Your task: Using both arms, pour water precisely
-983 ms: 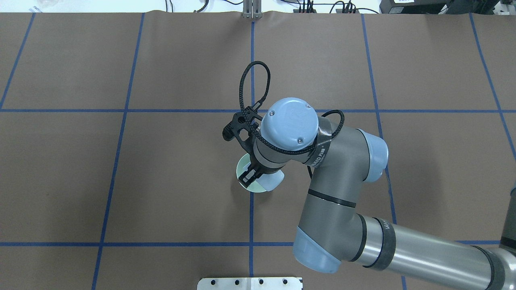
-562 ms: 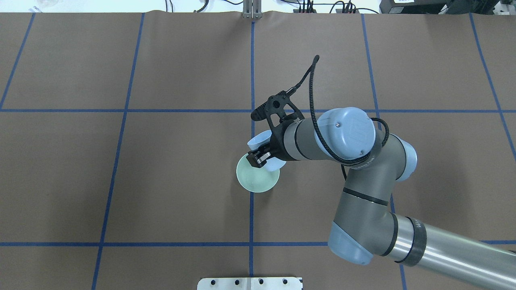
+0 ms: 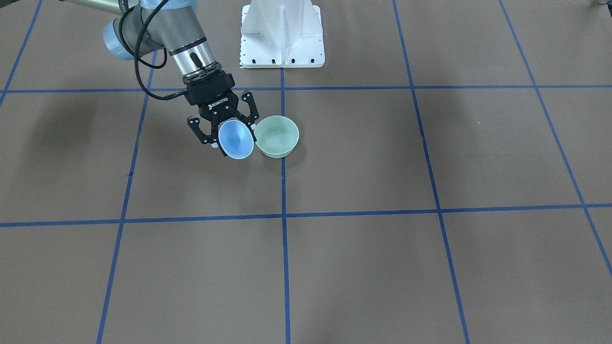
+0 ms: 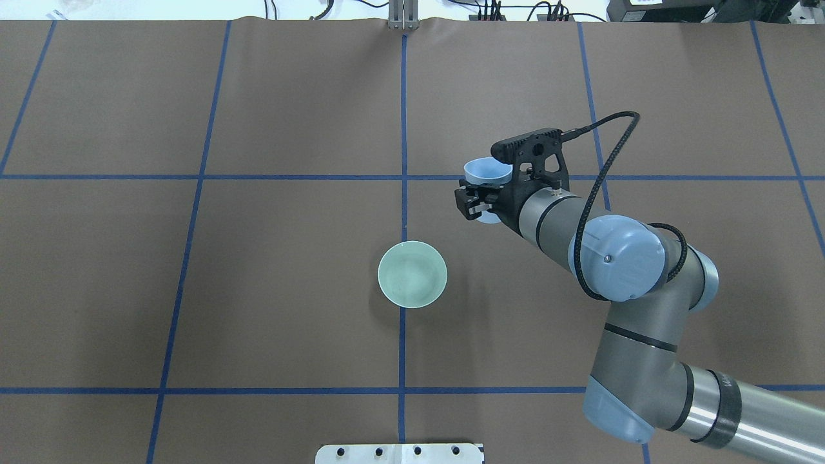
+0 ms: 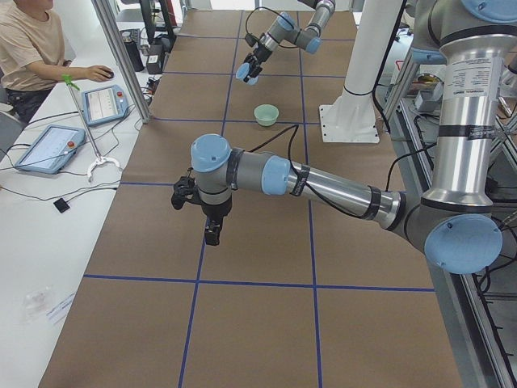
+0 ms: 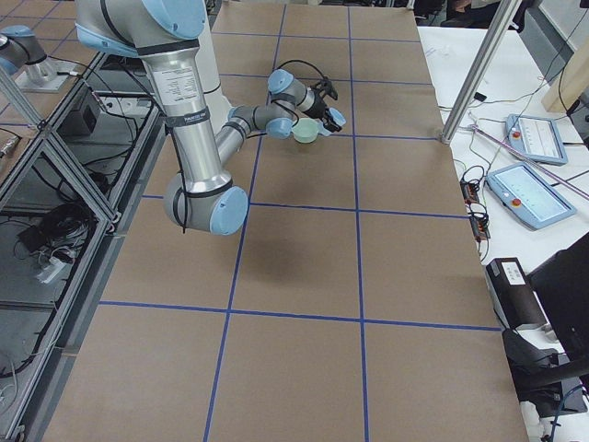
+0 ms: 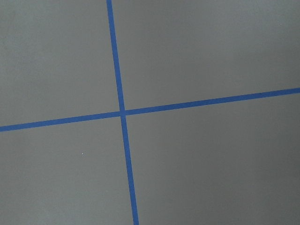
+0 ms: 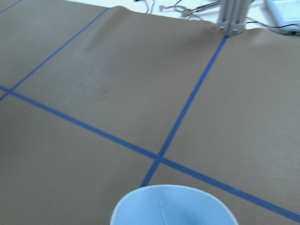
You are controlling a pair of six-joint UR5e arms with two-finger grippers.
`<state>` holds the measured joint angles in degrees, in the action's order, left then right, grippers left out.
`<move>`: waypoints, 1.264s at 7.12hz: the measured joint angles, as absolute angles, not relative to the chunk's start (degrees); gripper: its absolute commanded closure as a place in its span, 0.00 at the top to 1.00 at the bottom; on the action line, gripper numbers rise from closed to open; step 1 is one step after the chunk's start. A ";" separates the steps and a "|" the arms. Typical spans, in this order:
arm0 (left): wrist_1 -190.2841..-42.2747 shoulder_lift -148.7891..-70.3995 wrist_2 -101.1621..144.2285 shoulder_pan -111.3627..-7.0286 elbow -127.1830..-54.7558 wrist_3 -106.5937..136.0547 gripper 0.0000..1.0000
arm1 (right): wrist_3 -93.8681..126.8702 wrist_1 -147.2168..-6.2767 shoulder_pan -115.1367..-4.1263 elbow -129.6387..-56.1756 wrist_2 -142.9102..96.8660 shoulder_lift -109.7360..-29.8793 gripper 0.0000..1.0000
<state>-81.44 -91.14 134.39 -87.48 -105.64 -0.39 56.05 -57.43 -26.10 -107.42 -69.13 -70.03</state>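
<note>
My right gripper (image 4: pixel 472 201) is closed around the sides of a light blue cup (image 4: pixel 488 169) and holds it in the air, to the right of and beyond a pale green bowl (image 4: pixel 412 274) that stands on the brown table. In the front view the blue cup (image 3: pixel 236 139) is tipped, its opening faces the camera, and it looks empty beside the green bowl (image 3: pixel 276 136). Faint mottled water glints show inside the green bowl. The cup's rim (image 8: pixel 173 206) fills the bottom of the right wrist view. My left gripper (image 5: pixel 212 234) points down over bare table; I cannot tell its state.
The white pedestal (image 3: pixel 282 33) stands at the robot's side of the table. Blue tape lines (image 7: pixel 123 112) grid the brown table cover. An operator (image 5: pixel 28 40) sits at a side bench with control pendants (image 5: pixel 105 103). A metal post (image 4: pixel 403 16) stands at the far edge.
My right arm has swung right and away from over the green bowl, carrying the blue cup with it. The green bowl now shows in full and has not moved.
</note>
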 measured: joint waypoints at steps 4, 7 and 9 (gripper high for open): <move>-81.65 -91.20 134.39 -87.45 -105.70 -0.42 1.00 | 77.59 -57.55 -23.47 -108.83 -42.86 -82.80 0.00; -82.86 -91.09 134.39 -87.43 -105.73 -0.28 1.00 | 85.80 -57.64 -22.58 -105.89 -35.33 -93.81 0.00; -82.96 -91.13 134.38 -87.41 -105.73 -0.27 1.00 | 89.56 -57.54 -21.53 -99.56 -32.13 -95.81 0.01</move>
